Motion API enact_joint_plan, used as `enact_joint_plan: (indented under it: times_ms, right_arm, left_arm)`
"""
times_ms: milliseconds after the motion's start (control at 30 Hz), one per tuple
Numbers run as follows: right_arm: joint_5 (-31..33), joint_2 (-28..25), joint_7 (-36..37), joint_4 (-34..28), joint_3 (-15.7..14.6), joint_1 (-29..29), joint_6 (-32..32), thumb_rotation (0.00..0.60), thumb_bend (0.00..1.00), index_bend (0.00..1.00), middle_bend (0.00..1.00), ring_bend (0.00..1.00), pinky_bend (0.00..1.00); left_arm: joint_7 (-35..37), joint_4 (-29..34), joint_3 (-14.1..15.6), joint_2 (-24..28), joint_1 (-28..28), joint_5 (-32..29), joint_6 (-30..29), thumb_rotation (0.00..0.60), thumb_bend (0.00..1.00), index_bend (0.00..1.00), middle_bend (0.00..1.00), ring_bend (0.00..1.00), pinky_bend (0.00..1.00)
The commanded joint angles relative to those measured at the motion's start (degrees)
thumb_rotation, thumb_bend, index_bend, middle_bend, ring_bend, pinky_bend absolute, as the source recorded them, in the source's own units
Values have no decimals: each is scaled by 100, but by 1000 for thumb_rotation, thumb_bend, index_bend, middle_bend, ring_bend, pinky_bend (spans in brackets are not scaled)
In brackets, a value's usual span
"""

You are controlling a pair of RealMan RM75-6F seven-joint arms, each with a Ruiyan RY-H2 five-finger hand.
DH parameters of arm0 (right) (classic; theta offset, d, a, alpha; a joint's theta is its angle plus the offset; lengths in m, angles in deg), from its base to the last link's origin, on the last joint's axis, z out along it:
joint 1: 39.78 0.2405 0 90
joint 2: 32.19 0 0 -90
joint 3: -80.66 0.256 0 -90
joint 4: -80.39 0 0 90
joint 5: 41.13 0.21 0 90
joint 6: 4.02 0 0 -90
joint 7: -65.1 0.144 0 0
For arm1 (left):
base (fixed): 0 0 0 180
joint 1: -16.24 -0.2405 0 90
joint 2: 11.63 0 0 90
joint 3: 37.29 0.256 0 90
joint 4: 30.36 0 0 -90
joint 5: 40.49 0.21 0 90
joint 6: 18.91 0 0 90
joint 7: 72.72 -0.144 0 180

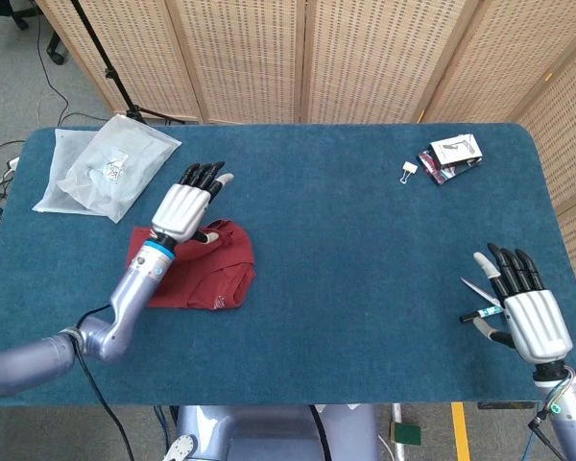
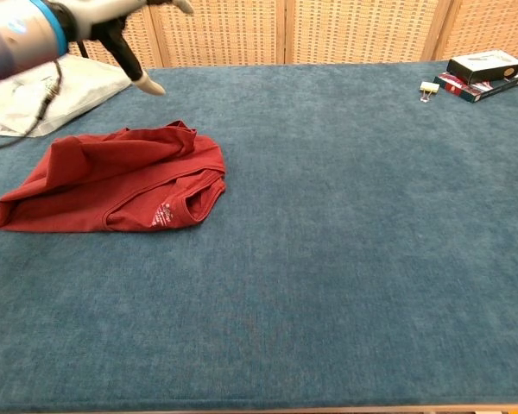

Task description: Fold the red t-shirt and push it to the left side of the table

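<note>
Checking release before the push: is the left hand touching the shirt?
Apart. The chest view shows the left hand raised, with bare table between its fingertips and the shirt. It holds nothing.
</note>
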Motion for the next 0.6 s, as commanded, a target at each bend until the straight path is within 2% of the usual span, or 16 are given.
enact_joint_plan:
  times_ms: [33, 167, 300, 600]
  right_arm:
    - [-15, 9, -27, -7, -14, 4, 15, 600, 0, 0, 0, 0, 0]
    - [-36, 32, -68, -6, -32, 16, 47, 600, 0, 0, 0, 0, 0]
    - [-30, 45, -91, 2, -34, 29, 78, 600, 0, 0, 0, 0, 0]
    - [-51, 66, -147, -8, -56, 42, 114, 600, 0, 0, 0, 0, 0]
  left_arm:
    - [915, 368, 93, 609, -397, 668, -213, 600, 28, 0, 0, 0, 0]
    - [1515, 234, 292, 965, -660, 1165, -396, 600, 43, 36, 0, 0, 0]
    - [2133, -265, 614, 1060, -924, 1597, -555, 600, 74, 135, 0, 0, 0]
    - [3521, -2160, 1096, 283, -1210, 2000, -575, 600, 127, 228, 0, 0, 0]
